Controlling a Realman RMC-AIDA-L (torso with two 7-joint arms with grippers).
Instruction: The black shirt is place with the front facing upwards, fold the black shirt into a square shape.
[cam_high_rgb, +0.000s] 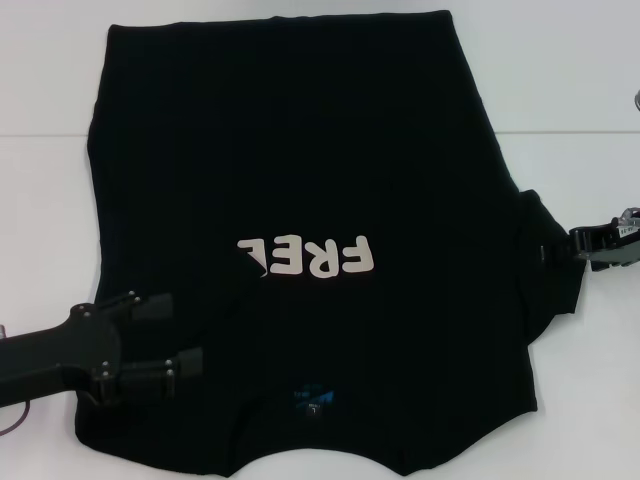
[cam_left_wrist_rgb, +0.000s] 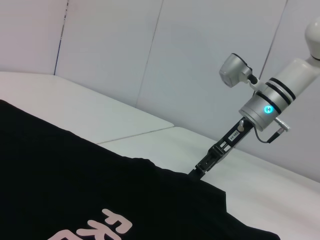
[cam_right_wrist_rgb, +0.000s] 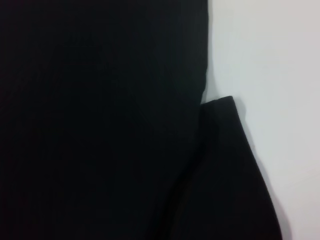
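The black shirt (cam_high_rgb: 300, 180) was spread flat over the middle of a white counter (cam_high_rgb: 580, 80), front upward, with its hem toward the far edge and its collar toward the near edge. The off-white lettering (cam_high_rgb: 310, 258) was seen upside down from the head view, its left end partly covered by a fold of cloth. A small blue neck label (cam_high_rgb: 316, 400) was seen close to the near edge. The shirt's left side had been folded inward, so that a straight edge ran along that side, while the right sleeve (cam_high_rgb: 548, 265) was left sticking out toward the counter's right edge.

The left gripper (cam_high_rgb: 190, 335) was held over the shirt's near left part, its two fingers (cam_high_rgb: 150, 304) plainly apart and nothing between them. The right gripper (cam_high_rgb: 545, 250) was reached in from the right edge at the right sleeve; whether it was closed on the cloth could not be told.

The counter was plain white, with a thin seam (cam_high_rgb: 560, 133) running across it. In the left wrist view, pale wall panels (cam_left_wrist_rgb: 200, 60) were seen standing behind the counter's far side.
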